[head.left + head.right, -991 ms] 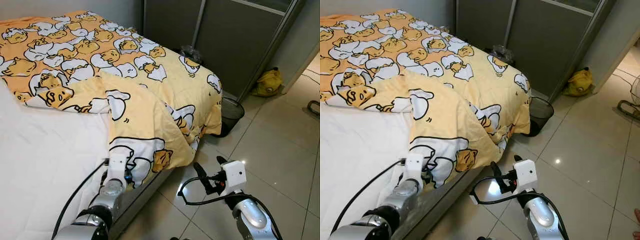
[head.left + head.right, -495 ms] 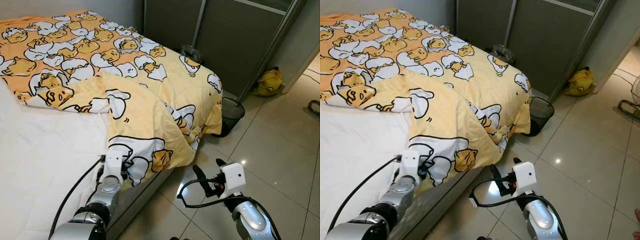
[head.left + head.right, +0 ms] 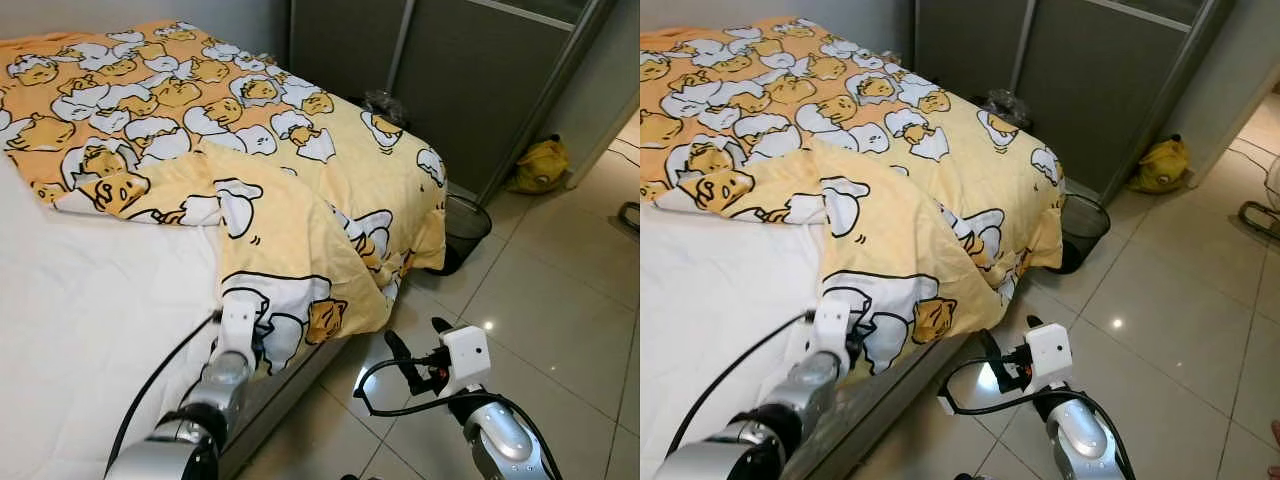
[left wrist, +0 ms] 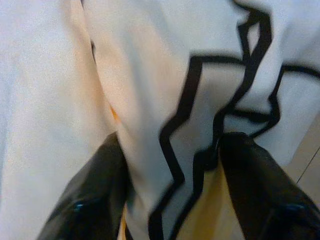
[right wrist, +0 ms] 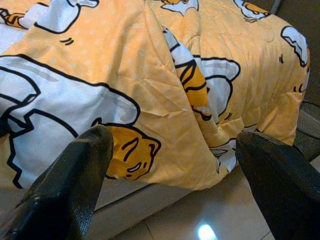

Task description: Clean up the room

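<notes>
Reaching for the near corner of the duvet (image 3: 300, 250), my left tool (image 4: 172, 200) has its two black fingers (image 4: 95, 190) set on either side of a fold of the white-and-black printed fabric, so I judge it still open around the cloth at the bed's edge. I am going for this corner because the duvet lies bunched toward the far end of the bed (image 3: 90, 320), its near part folded back and drooping over the side, which leaves the white sheet bare; the corner is the point from which the cover can be drawn flat. My right tool (image 3: 418, 350) hangs over the tiled floor (image 3: 560, 300) just beside the bed, its fingers spread wide with nothing between them, aimed at the hanging fold in its wrist view and apart from the cloth. A black mesh bin (image 3: 462, 228) stands on the floor past the foot of the bed, and a yellow bag (image 3: 537, 165) rests against the dark wardrobe (image 3: 470, 80). I judge the bed-making step to be at its start: the next pull calls for a steady draw along the mattress, since thin fabric can slip from a narrow pinch.
</notes>
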`<state>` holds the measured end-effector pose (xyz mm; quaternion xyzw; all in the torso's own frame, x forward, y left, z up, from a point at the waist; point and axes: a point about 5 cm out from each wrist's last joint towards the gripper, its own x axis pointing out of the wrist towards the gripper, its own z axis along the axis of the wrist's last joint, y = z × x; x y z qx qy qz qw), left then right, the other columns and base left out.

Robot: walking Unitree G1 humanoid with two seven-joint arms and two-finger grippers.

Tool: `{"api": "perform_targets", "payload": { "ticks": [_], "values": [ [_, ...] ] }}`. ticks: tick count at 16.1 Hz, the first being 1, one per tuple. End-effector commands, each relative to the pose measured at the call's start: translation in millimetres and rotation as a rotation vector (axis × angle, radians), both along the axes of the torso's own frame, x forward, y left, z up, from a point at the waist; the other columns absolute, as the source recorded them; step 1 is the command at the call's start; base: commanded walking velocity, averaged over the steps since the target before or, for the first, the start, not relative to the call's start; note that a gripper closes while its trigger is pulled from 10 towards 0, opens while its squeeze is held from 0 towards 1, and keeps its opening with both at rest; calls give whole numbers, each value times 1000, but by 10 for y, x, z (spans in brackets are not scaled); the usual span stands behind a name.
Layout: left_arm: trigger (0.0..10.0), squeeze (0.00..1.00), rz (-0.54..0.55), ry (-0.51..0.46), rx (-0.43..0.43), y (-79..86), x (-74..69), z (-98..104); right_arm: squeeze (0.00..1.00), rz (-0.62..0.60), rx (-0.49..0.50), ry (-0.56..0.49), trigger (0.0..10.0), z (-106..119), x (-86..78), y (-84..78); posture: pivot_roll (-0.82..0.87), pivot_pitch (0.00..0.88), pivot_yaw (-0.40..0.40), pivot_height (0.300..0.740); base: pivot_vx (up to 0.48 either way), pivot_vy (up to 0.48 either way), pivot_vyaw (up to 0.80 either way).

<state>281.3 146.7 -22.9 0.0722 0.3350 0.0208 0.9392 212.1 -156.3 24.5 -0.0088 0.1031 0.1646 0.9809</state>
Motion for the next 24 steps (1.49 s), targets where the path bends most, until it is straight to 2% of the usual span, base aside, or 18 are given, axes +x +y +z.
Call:
{"api": "perform_targets", "payload": {
  "ticks": [1,5,10,13,16,17,18,20,22,24],
  "values": [
    [0,0,-17,-13,-20,-43,41,34,0,-2,-20,2,10000,11,22,-33,-62,0,-68,740,0,0,0],
    [0,0,-47,-22,-36,-74,68,58,0,-18,-25,-8,10000,32,64,-70,-64,0,-60,740,0,0,0],
    [0,0,-87,20,41,-30,1,-6,0,-28,-25,-6,10000,30,109,-83,-45,0,-62,740,0,0,0],
    [0,0,-108,-9,43,-42,22,19,0,-29,-26,-6,10000,27,115,-92,-36,0,-66,740,0,0,0],
    [0,0,-143,-47,3,-74,40,46,0,-21,-29,-4,10000,16,119,-90,-30,0,-62,740,0,0,0],
    [2784,0,-207,-33,6,-64,4,17,0,-20,-31,1,10000,4,123,-91,-21,0,-63,740,0,0,0],
    [10000,0,-224,-30,48,-26,-10,6,0,-15,-31,5,10000,-2,122,-87,-21,0,-63,740,0,0,0],
    [10000,0,-238,-36,80,61,-37,-8,0,-10,-31,10,10000,-17,120,-75,-13,0,-62,740,0,0,0],
    [10000,0,-264,-36,67,73,-51,-14,0,-7,-32,12,10000,-25,125,-70,-9,0,-63,740,0,0,0],
    [10000,0,-462,-51,70,-18,-90,-18,0,1,-32,16,10000,-30,137,-65,-8,0,-62,740,0,0,0]
  ]
}}
